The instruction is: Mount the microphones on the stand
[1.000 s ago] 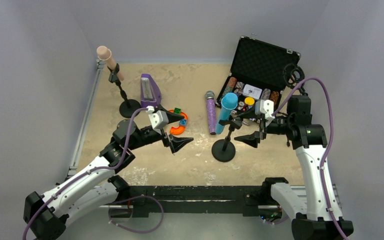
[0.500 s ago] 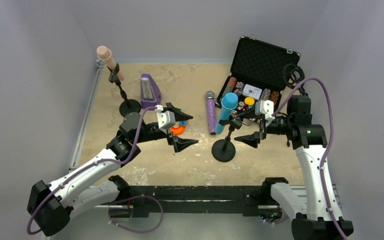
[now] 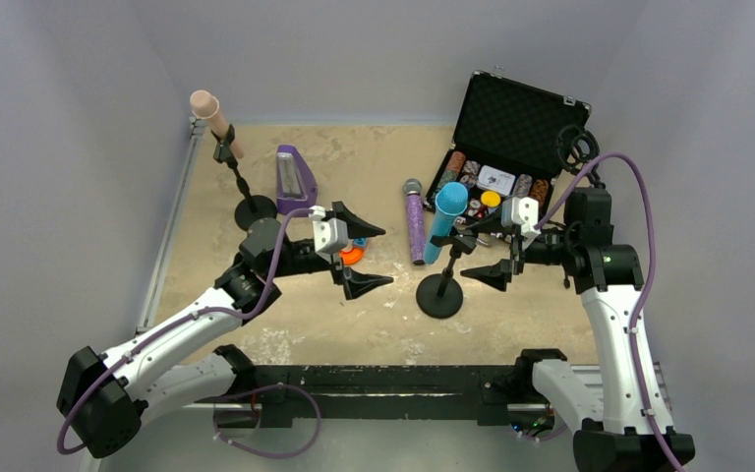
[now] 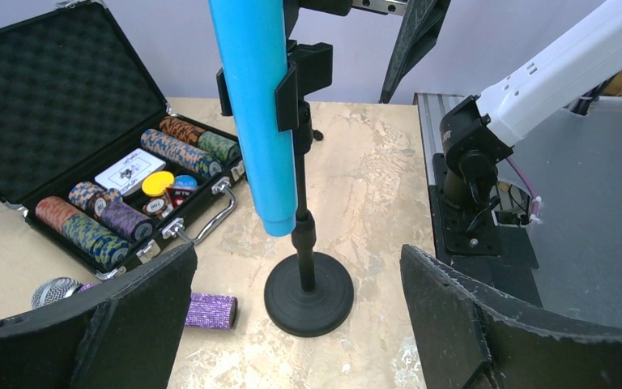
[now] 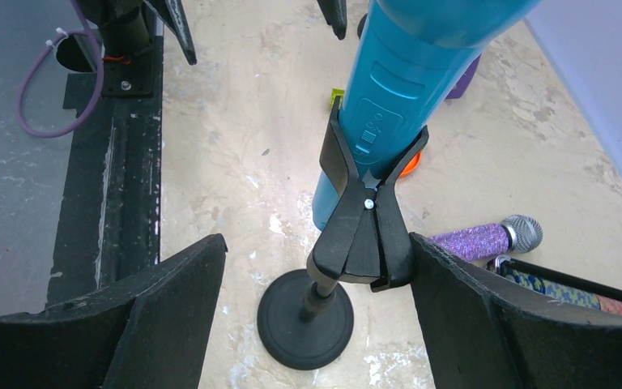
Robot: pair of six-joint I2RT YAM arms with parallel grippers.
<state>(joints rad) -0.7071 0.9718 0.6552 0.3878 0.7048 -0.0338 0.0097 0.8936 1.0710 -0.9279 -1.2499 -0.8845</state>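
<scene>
Only the overhead view shows the pink microphone (image 3: 214,120), seemingly clipped.

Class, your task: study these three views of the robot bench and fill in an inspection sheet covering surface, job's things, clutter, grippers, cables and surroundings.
Surface: beige mottled tabletop, pale scuffs near the front.
Job's things: pink microphone clipped on the left rear stand; blue microphone clipped on the middle stand; purple microphone lying flat, unattached.
Clutter: purple metronome; open chip case; orange toy, partly hidden.
Grippers: left gripper open, empty; right gripper open, astride the middle stand, no contact seen.
Cables: purple cables along both arms.
Surroundings: plain pale walls on three sides.
</scene>
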